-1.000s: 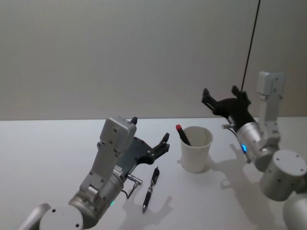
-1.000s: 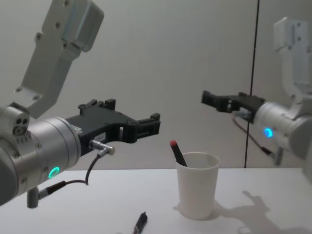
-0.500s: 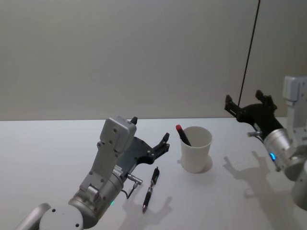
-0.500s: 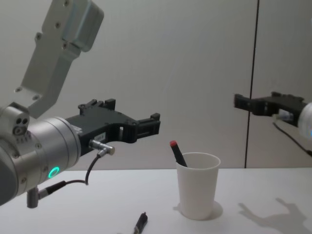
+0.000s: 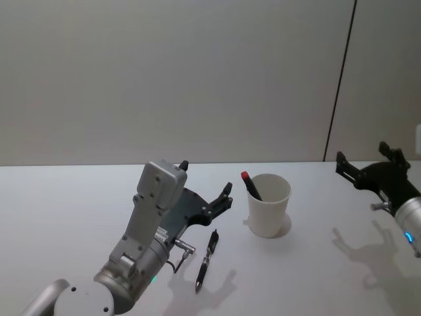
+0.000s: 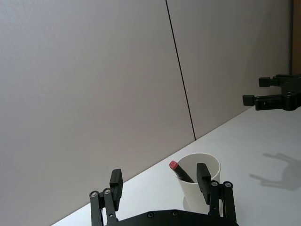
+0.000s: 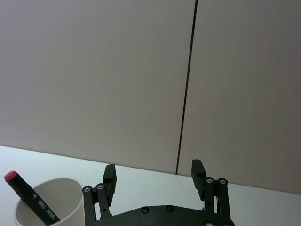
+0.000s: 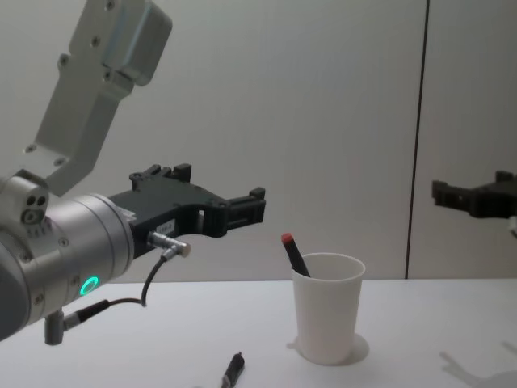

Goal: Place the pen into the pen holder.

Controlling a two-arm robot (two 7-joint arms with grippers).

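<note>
- Leftmost, the left gripper (image 5: pixel 206 179) hovers above the white table (image 5: pixel 66 217). Its two black fingers are spread wide apart with nothing between them, and it points roughly toward the paper cup (image 5: pixel 268 205).
- Just below those fingers and a little to their right in the head view, a black pen (image 5: pixel 206 260) lies flat on the table. It runs from the robot's side toward the far side. It touches neither the gripper nor the cup.
- Right of the pen, the paper cup stands upright on the table, near the middle of the head view.
- Inside the cup, a red-capped marker (image 5: pixel 250 185) leans against the left side of the rim. Its red cap sticks up above the rim and its dark body slants down inside.
- Farther right, a thin dark vertical seam (image 5: pixel 341 79) runs down the plain wall behind the table.
- Far right, the right gripper (image 5: pixel 363 157) hangs in the air, well apart from the cup. In the chest view it sits higher than the rim. Its fingers are parted and hold nothing, and its shadow falls on the table beneath it.
</note>
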